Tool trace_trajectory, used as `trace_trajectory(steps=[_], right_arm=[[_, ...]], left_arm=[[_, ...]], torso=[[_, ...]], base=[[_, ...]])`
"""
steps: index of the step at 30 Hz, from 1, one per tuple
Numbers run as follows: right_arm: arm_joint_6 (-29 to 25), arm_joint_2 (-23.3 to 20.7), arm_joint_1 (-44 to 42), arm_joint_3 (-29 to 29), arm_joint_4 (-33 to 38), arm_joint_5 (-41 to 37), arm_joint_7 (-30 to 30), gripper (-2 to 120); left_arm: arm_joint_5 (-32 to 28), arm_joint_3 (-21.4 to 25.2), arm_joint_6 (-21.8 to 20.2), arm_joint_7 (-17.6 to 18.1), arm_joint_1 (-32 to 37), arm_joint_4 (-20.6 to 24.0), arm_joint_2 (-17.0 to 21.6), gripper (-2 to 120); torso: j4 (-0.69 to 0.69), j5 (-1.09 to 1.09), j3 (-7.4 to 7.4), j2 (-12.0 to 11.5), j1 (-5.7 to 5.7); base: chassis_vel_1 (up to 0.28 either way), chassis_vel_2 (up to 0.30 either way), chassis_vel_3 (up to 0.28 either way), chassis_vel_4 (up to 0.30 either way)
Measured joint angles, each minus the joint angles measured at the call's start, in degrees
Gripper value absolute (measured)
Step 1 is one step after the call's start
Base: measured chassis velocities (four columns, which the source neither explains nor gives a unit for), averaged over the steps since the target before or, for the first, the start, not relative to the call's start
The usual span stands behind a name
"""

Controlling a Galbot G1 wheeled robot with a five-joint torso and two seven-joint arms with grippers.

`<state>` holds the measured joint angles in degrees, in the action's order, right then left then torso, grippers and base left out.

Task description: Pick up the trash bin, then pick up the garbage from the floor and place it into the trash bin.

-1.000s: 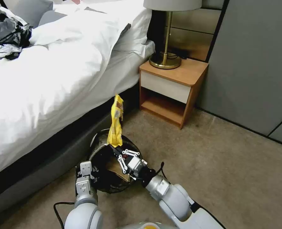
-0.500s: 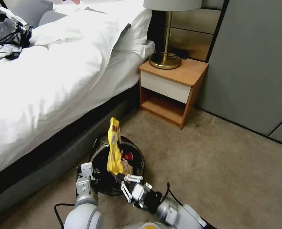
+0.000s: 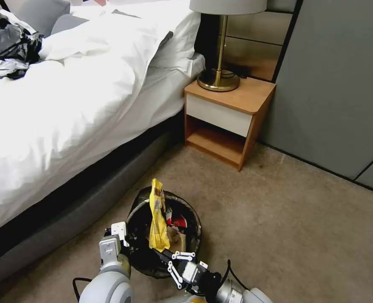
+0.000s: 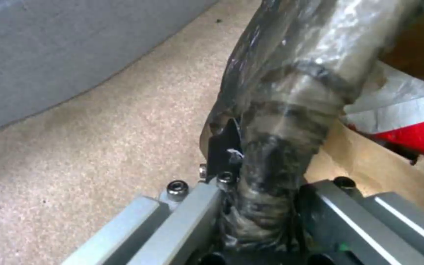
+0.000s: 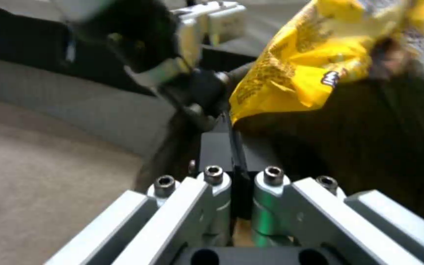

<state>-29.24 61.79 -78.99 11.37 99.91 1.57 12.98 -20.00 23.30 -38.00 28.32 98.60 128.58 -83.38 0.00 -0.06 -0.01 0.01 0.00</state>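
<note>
Brown carpet (image 3: 287, 219) lies between a bed (image 3: 68, 126) and a wooden nightstand (image 3: 226, 122). Above it hangs the trash bin (image 3: 193, 219), its rim pinched by the left gripper (image 3: 125, 240). The right gripper (image 3: 163, 252) pinches the yellow wrapper (image 3: 158, 221) upright over the bin.

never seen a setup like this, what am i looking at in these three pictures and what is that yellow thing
This is a wheeled robot with two arms, seen by three cameras. The wide picture comes from its head, looking down at a bedroom floor beside a bed and a nightstand. The other two come from cameras on its wrists.

The left gripper is clamped on the bag-lined rim of the trash bin. The right gripper pinches the lower end of a yellow snack wrapper, which stands upright over the bin's mouth. Inside the bin lie a tan paper piece and a red-and-silver wrapper.
</note>
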Motion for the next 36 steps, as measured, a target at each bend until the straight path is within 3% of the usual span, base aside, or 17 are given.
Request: trace_trajectory(steps=[15,36], right_arm=[[2.07,1.84,2.35,-0.16,-3.9,0.06,-0.93,3],[0.74,0.0,1.31,-0.26,-3.85,2.02,-0.52,82]], left_arm=[[-1.25,-0.16,-1.39,0.03,1.1,2.06,0.03,0],[-2.2,0.07,-2.47,-0.05,0.45,1.74,0.11,0]], torso=[[-0.01,-0.01,0.0,0.02,0.0],[0.03,0.05,0.0,0.02,0.0]], base=[[0.0,0.0,0.0,0.0],[0.0,0.0,0.0,0.0]])
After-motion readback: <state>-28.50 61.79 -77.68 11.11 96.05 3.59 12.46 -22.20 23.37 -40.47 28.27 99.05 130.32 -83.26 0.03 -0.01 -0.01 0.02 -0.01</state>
